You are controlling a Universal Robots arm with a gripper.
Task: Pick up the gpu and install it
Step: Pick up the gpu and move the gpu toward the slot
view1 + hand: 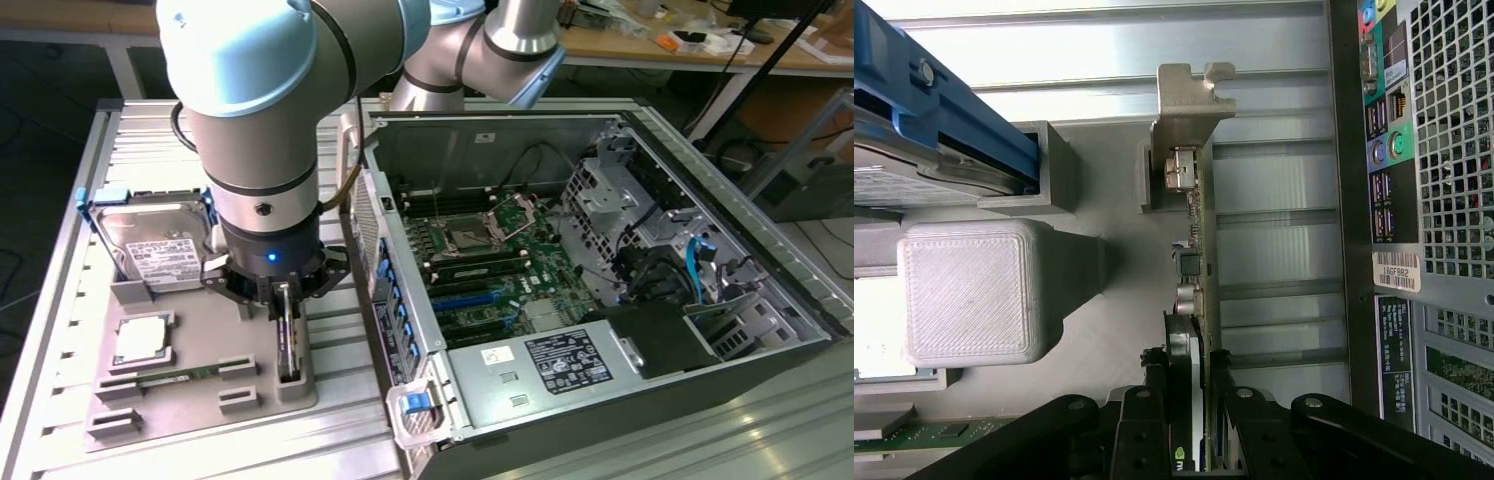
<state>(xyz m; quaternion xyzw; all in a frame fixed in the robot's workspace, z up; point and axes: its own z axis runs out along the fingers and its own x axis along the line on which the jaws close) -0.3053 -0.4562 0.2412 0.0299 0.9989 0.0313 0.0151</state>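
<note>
The gpu (pixel 288 348) stands on its long edge in a slot at the right of the gray tray (pixel 187 405), its long axis running near to far. In the wrist view its silver bracket (pixel 1189 110) ends the gpu (pixel 1194 285) beyond the fingers, level with the hard drive (pixel 924 130). The gripper (pixel 284 300) comes down from above and is clamped on the card, one finger on each face. The white labels on the hard drive (pixel 158 248) and the power supply (pixel 567 360) cannot be read. The open computer case (pixel 694 180) lies just right of the tray.
</note>
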